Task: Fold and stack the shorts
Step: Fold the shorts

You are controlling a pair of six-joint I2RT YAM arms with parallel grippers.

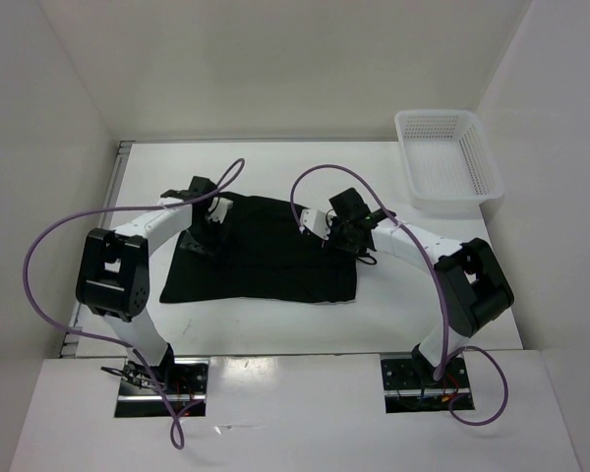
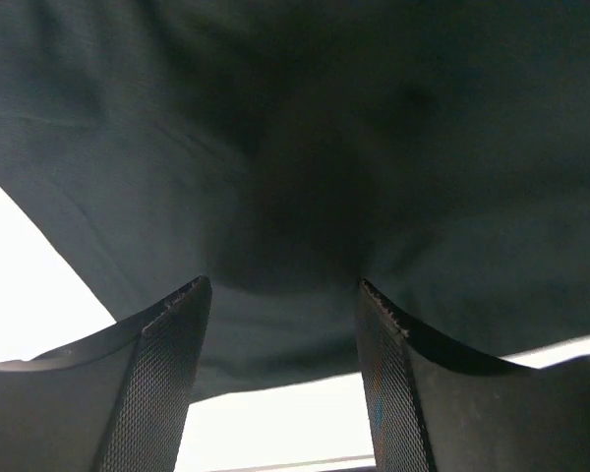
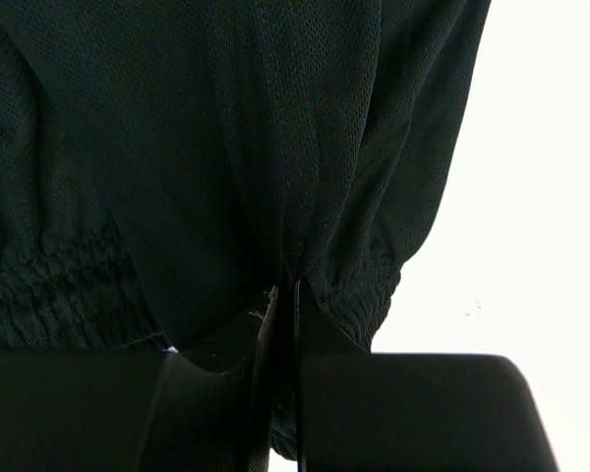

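The black shorts (image 1: 265,264) lie spread on the white table (image 1: 275,324) between the two arms. My left gripper (image 1: 203,234) hangs over their left part. In the left wrist view it (image 2: 283,285) stands open, with the dark cloth (image 2: 305,128) just past the fingertips and nothing between the fingers (image 2: 167,374). My right gripper (image 1: 346,234) is at the shorts' right upper edge. In the right wrist view it (image 3: 285,290) is shut on a pinch of the fabric (image 3: 177,147) at the gathered elastic waistband (image 3: 366,287).
A white mesh basket (image 1: 447,159) stands at the back right of the table, apart from the shorts. White walls enclose the table at the back and sides. Purple cables (image 1: 49,246) loop off both arms.
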